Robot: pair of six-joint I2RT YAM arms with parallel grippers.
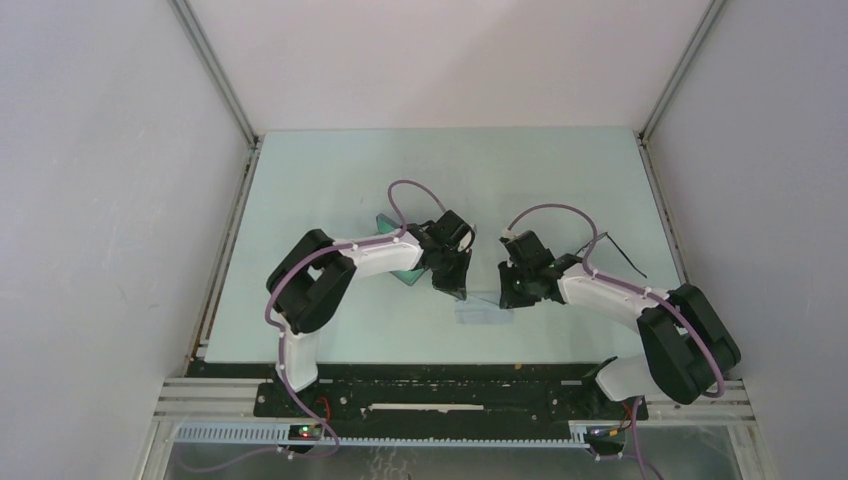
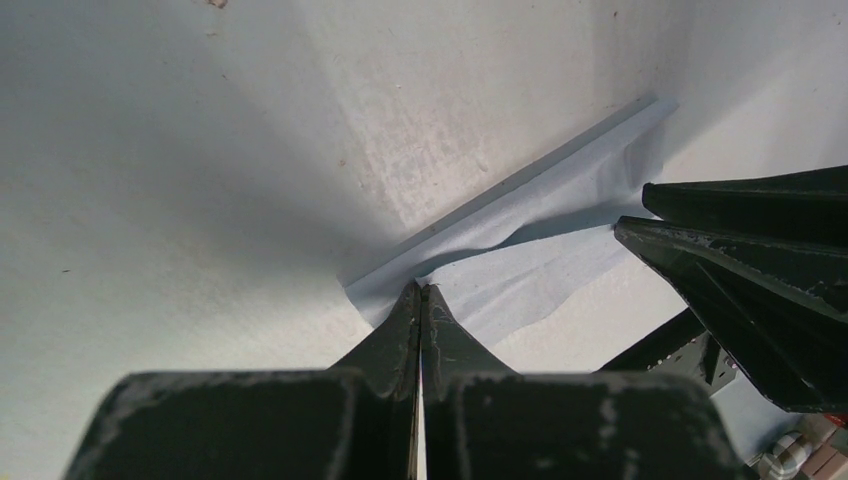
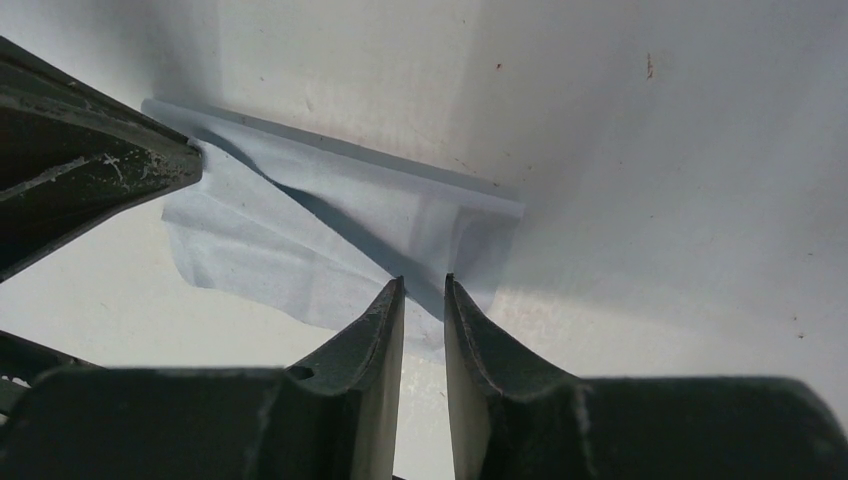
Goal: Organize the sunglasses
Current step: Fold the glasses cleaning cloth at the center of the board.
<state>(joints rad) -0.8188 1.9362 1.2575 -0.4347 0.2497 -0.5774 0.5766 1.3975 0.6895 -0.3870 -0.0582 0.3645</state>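
1. Pinching a corner of the blue cloth, my left gripper has its jaws fully closed, raising a crease for folding.
2. My right gripper straddles the opposite edge, jaws a narrow slit apart, clamping nothing.
3. The sunglasses lie on the tabletop, right of centre in the top view, beyond the right arm and clear of the cloth.

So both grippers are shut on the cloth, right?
Not both. The left gripper is shut on a corner of the cloth, but the right wrist view shows the right gripper open, fingers apart at the cloth's edge.
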